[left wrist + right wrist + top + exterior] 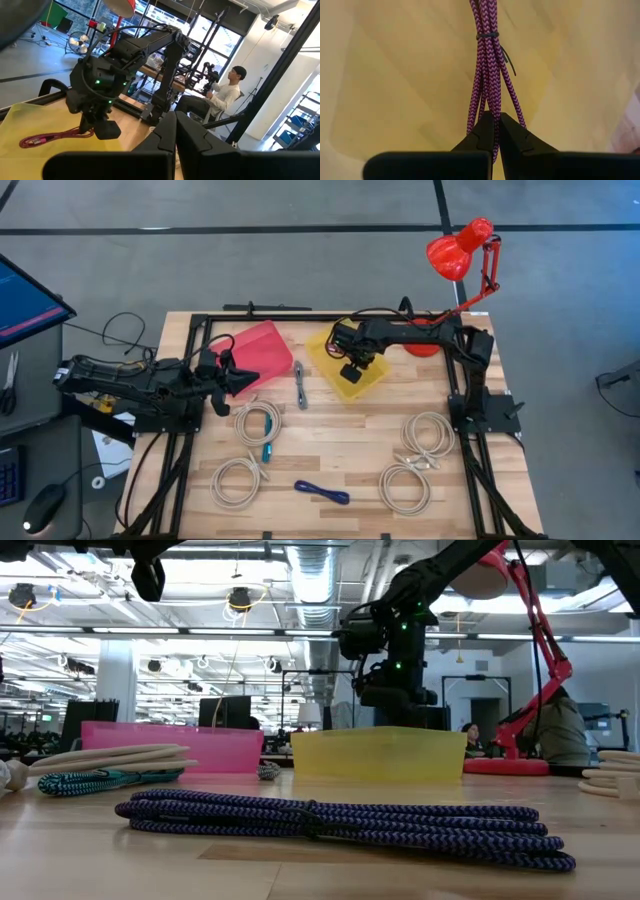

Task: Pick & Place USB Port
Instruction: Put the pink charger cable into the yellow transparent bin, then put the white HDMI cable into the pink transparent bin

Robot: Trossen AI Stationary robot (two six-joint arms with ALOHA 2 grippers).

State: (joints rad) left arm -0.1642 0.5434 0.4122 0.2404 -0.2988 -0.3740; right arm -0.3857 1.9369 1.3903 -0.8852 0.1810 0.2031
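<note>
From above, the right gripper [349, 370] hangs over the yellow bin [347, 366] at the back of the wooden table [340, 455], while the left gripper [236, 379] sits over the near edge of the pink bin [262, 352] beside it. Between the bins lies a grey cable [299, 385]; nearer the front lie a blue braided cable [322, 492], a teal cable [267, 450], and several coiled beige cables [258, 421] on both sides. A red desk lamp [458, 252] stands at the back right corner. In the low view, the blue braided cable [340, 822] fills the foreground, the yellow bin [378, 753] and pink bin [170, 747] stand behind it, and the right gripper [398, 705] dips to the yellow bin's rim. The left wrist view looks past the left arm's own fingers, pressed together with nothing between them, toward the right gripper [100, 125], which holds one end of a pink braided USB cable [47, 137] that lies on the yellow bin floor [30, 125]; a seated person [220, 95] shows in the room beyond. The right wrist view shows the right gripper [494, 131] with its fingers pinching the bundled pink braided USB cable [487, 60], tied with a thin dark wire, over the yellow bin floor [395, 75].
</note>
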